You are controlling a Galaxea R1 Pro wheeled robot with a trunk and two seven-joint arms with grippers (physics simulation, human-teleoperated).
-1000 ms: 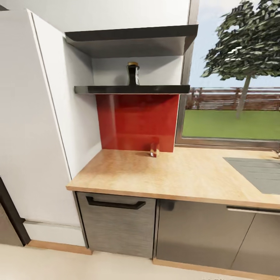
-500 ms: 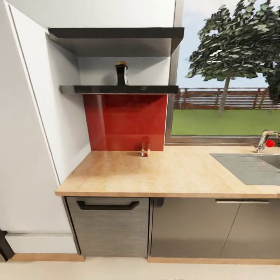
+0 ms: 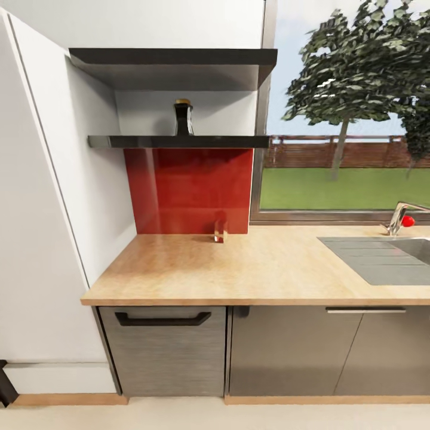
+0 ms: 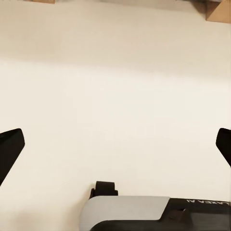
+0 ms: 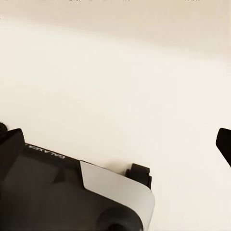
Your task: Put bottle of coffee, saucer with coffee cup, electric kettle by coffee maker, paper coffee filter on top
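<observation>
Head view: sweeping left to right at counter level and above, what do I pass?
White cabinet side → bottle of coffee on the kitchen shelf → small glass on the kitchen countertop → window → steel sink → faucet.

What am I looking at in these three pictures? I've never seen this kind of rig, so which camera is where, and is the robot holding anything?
This is a simulated wheeled robot with two arms, steered by a person. The big picture comes from its head camera, facing a kitchen countertop with a steel sink at the right. A dark bottle of coffee stands on the kitchen shelf above a red wall panel, and a small clear item sits on the counter by that panel.

The other two pictures come from cameras near each gripper, both looking down at pale floor and part of the robot's own base. The left gripper and right gripper show dark fingertips at the picture edges, spread wide, with nothing between them. So both are open and empty.
</observation>
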